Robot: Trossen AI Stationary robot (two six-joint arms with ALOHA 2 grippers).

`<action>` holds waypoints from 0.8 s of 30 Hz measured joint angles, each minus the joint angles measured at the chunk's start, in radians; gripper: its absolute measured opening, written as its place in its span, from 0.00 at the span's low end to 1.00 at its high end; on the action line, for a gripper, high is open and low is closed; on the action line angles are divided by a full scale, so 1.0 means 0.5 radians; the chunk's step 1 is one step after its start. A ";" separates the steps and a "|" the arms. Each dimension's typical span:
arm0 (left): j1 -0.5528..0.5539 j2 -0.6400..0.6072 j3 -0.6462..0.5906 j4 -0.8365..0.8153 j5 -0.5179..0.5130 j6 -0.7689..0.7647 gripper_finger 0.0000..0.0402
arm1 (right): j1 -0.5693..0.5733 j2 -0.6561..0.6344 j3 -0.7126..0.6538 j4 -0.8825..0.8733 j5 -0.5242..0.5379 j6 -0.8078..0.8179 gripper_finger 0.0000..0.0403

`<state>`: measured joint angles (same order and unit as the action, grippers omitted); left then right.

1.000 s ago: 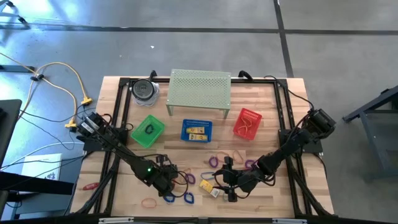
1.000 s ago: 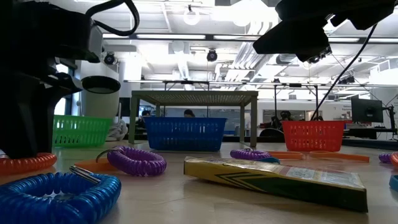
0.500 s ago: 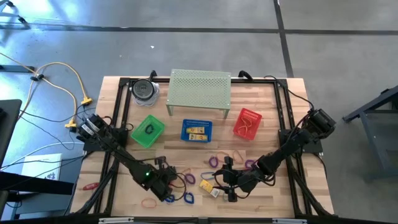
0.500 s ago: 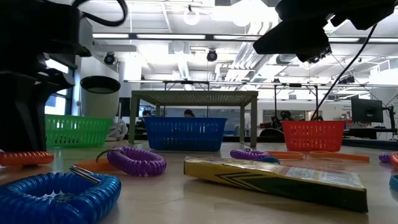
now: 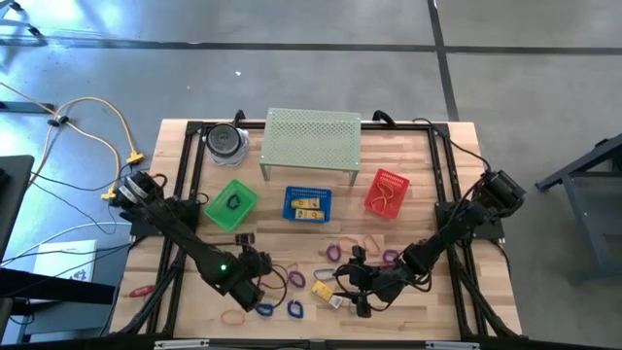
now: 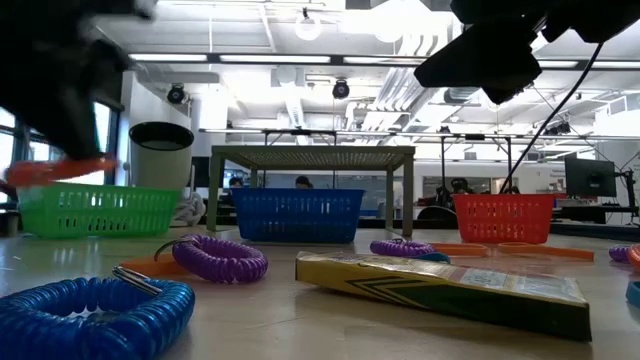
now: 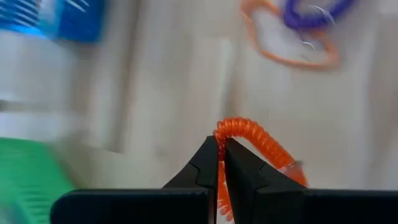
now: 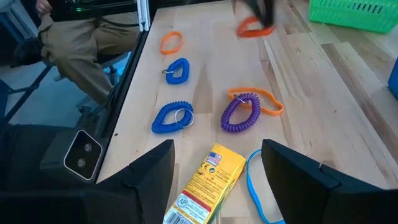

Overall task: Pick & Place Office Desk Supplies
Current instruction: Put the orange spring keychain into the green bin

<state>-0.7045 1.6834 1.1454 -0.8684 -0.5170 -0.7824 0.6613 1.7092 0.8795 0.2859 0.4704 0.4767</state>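
- Left gripper clamped on an orange coil loop, lifted off the table near its near-left side.
- Right gripper jaws wide, empty, over a yellow box.
- Nearby: purple coil, blue coils, green basket.
- Low view: left arm blurred, probably mid-motion.

Three baskets are ranged in a row before the perforated shelf. Coil loops and a small box are scattered on the table before them.
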 joint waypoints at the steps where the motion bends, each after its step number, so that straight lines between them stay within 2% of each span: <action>1: 0.011 -0.037 0.015 -0.045 -0.050 0.043 0.02 | 0.000 0.000 0.000 -0.001 0.001 0.002 0.57; 6: 0.113 -0.242 0.024 -0.136 -0.125 0.247 0.02 | 0.000 0.000 0.000 -0.009 0.000 0.075 0.57; 11: 0.279 -0.441 0.022 -0.297 -0.130 0.316 0.02 | 0.032 0.000 0.000 -0.026 0.020 0.162 0.57; 15: 0.394 -0.558 0.020 -0.416 -0.124 0.324 0.02 | 0.086 0.040 0.000 -0.003 0.122 0.162 0.57; 20: 0.476 -0.667 0.020 -0.419 0.067 0.511 0.02 | 0.112 0.109 -0.002 0.004 0.178 0.208 0.57; 24: 0.561 -0.769 0.012 -0.534 0.096 0.534 0.02 | 0.100 0.151 0.001 0.039 0.173 0.266 0.57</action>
<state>-0.4241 1.2991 1.1517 -1.1352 -0.4690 -0.5152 0.7114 1.7846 0.8799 0.3052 0.5569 0.6094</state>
